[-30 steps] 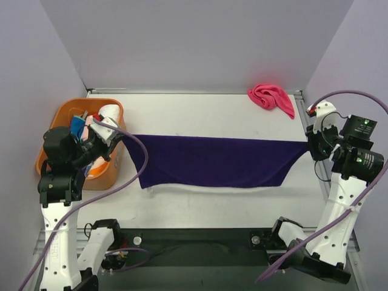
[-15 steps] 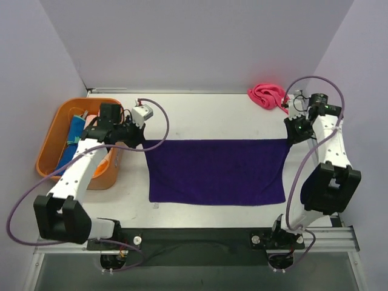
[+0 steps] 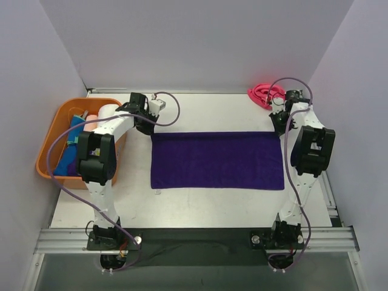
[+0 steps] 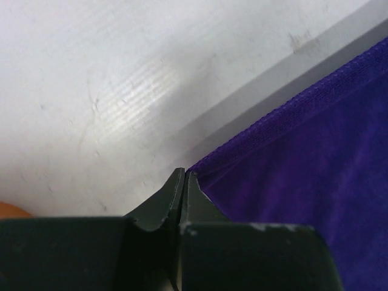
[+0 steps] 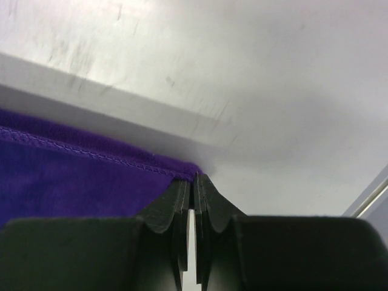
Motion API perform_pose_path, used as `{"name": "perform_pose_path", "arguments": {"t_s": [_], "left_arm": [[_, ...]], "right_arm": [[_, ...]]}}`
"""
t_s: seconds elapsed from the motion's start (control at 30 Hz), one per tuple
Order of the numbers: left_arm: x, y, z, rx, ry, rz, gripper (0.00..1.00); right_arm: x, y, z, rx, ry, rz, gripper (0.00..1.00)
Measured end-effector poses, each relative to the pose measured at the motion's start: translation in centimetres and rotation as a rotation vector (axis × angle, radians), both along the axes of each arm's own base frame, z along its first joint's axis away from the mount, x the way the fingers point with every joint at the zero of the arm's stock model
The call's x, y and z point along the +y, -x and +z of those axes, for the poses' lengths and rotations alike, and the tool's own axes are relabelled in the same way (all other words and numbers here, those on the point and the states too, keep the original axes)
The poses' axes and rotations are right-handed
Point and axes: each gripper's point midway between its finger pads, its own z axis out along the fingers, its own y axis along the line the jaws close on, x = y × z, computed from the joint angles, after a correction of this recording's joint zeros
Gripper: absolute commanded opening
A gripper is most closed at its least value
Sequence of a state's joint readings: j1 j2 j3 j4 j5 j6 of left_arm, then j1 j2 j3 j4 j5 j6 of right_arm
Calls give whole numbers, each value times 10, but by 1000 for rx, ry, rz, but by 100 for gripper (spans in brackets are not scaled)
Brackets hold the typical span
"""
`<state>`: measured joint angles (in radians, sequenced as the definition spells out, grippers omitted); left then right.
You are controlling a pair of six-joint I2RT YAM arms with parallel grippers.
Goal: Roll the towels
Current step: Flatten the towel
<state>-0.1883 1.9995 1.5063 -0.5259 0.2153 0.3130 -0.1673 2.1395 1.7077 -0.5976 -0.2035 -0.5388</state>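
purple towel [image 3: 217, 160] lies fully spread mid-table [image 3: 212, 112], unrolled, its far edge still held slightly off the table. Long axis runs left-right, parallel to the table's near edge. Short edges face the left and right sides. Edges look straight and the corners square from the top view.

left gripper [image 3: 150, 128] is at the towel's far-left corner. In the left wrist view the fingers are pressed together with no gap, and the corner hem is caught right at the tips.

right gripper [image 3: 280, 129] is at the far-right corner. In the right wrist view the fingers are nearly together with only a thin slit between them, and the hemmed corner is pinched at the tips.

Both wrist views show a grey shadow band on the table along the far hem.

Both arms are stretched out toward the far side, one along each short edge of the towel.

hot pink towel [image 3: 264, 94] is crumpled at the table's far-right corner, just behind the right gripper and apart from the purple one.

orange basket [image 3: 85, 101] sits at the left side of the table. It holds a white roll [image 3: 108, 111] and a blue towel [image 3: 68, 154]. The rest of its contents are partly hidden by the left arm.
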Motion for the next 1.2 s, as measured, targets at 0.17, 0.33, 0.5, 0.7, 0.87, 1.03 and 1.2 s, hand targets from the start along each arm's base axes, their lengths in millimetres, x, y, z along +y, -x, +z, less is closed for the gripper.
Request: {"name": "perform_pose_path", "arguments": {"t_s": [0.17, 0.33, 0.5, 0.7, 0.87, 1.03, 1.2], "left_arm": [[-6, -26, -6, -34, -4, 16, 0], [-1, -49, -12, -66, -38, 39, 39], [8, -54, -10, -69, -55, 51, 64], [1, -16, 30, -63, 9, -15, 54], [-5, 63, 79, -56, 65, -155, 29], [-4, 146, 45, 93, 45, -262, 18], [-6, 203, 0, 277, 6, -325, 14]], "right_arm": [[-6, -33, -4, -59, 44, -41, 6], [-14, -52, -6, -94, 110, -76, 47], [-26, -52, -2, -97, 175, -90, 53], [-24, -7, 37, -58, 141, -43, 45], [0, 67, 79, -17, 48, 4, 15], [33, 152, 46, 199, -64, 37, 5], [46, 201, 1, 404, -120, 13, 4]]}}
